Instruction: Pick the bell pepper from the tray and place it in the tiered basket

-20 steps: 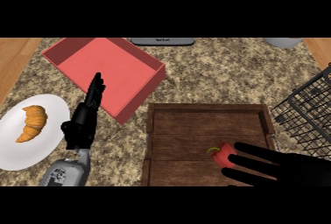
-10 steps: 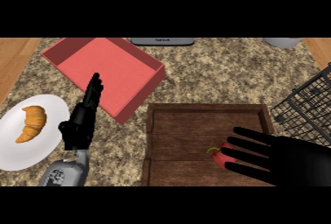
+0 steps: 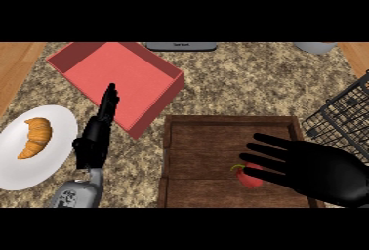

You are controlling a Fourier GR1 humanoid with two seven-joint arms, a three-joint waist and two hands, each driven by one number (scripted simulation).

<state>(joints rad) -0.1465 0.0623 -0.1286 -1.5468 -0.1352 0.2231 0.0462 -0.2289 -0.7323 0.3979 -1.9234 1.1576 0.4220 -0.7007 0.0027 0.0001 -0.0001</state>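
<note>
Pepper grasp next: the right robot hand hovers spread over the bell pepper, which lies in the wooden tray. It should lower and curl round the fruit before lifting toward the tiered basket.

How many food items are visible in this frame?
2. A red bell pepper lies in the wooden tray, partly under the right hand. A croissant sits on the white plate at the left.

Even, moderately bright light across the surface; soft shadow inside the wooden tray; no glare; black robot hand shows little detail.
</note>
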